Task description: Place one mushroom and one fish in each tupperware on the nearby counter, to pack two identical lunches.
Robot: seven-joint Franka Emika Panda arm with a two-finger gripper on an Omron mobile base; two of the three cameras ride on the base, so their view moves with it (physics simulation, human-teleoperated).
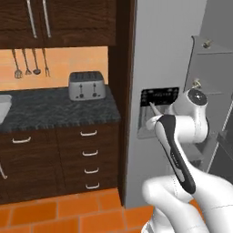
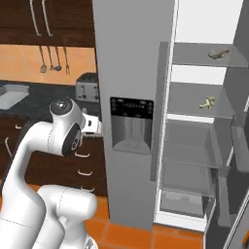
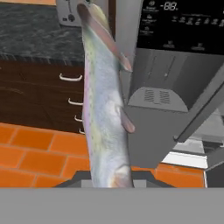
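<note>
Fish (image 3: 103, 109) clamped in jaws, by fridge dispenser (image 3: 175, 57), counter (image 1: 59, 109) w/ toaster (image 1: 86, 85) beyond

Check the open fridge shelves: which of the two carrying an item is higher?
The top shelf, holding the darker brownish item. The shelf below it holds the paler yellowish item.

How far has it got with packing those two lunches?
Nothing looks packed yet from here. In hand: the gripper is shut on a fish, carried in front of the fridge. Two small items still sit on the fridge shelves, too small to identify. A tupperware waits on the counter at the left; its contents can't be seen. So most of the job remains.
</note>
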